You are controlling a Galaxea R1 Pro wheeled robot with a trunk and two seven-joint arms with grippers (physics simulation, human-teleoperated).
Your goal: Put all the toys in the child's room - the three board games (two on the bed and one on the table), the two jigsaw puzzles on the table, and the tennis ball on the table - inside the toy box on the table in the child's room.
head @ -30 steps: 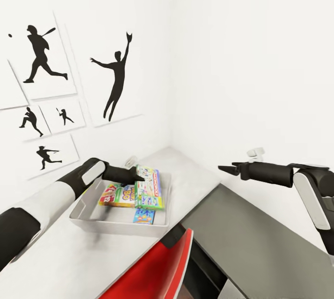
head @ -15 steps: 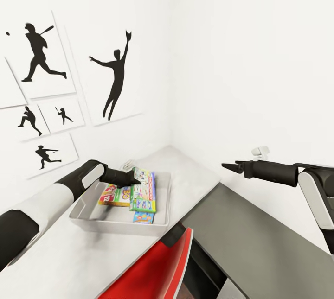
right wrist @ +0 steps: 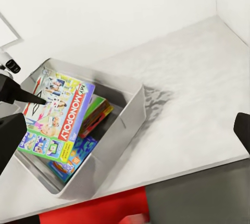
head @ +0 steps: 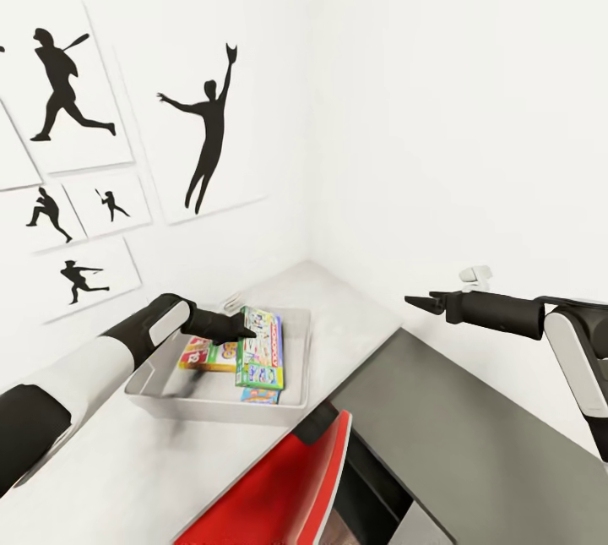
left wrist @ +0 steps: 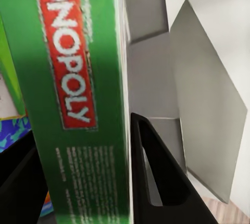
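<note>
Three colourful printed cardboard game boxes sit at the shallow light grey toy box point(head: 160, 369) on the pale desk point(head: 355, 317); the left gripper point(head: 245, 330) pinches the green "MONOPOLY" box point(head: 262, 349) over the other two. Best lower it flat before letting go, I judge. Right gripper point(head: 420, 302) hangs apart, its jaws unclear; "MY MONOPOLY" reads red.

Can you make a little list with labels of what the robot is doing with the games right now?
left gripper: shut on the Monopoly box, over the toy box
right gripper: empty, held above the table
in the toy box: Monopoly box on top, other colourful game boxes beneath
nearby: red chair
wall: black sports pictures
</note>
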